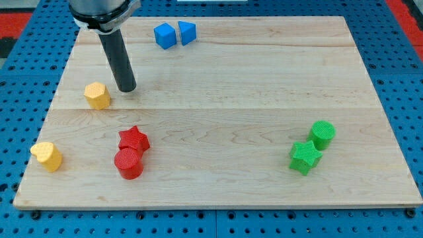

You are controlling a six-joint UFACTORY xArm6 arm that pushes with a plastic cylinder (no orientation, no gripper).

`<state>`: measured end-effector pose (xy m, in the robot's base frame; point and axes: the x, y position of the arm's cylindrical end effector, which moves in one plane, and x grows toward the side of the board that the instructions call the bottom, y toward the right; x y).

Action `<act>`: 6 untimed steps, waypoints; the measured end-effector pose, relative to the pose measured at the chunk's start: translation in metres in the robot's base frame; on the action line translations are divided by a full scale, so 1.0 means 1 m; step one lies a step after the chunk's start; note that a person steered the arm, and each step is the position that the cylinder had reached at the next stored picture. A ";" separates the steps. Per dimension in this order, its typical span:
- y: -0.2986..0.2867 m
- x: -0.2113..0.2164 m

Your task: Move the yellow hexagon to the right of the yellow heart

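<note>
Tip (127, 87) sits just right of yellow hexagon (98, 96), apart.

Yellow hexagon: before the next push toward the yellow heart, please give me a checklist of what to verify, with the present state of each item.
1. My tip close to the yellow hexagon: ok, just at its right, slightly toward the view's top.
2. Tip touching the hexagon: no.
3. Tip on the proper side for pushing toward the view's bottom: not ok.
4. Spot right of the yellow heart free: ok.
5. Red star and red cylinder out of the path: ok, though near.
</note>
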<state>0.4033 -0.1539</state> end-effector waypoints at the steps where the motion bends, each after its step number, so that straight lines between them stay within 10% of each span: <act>1: -0.021 0.012; 2: -0.007 -0.051; 6: -0.068 0.059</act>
<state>0.4625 -0.2222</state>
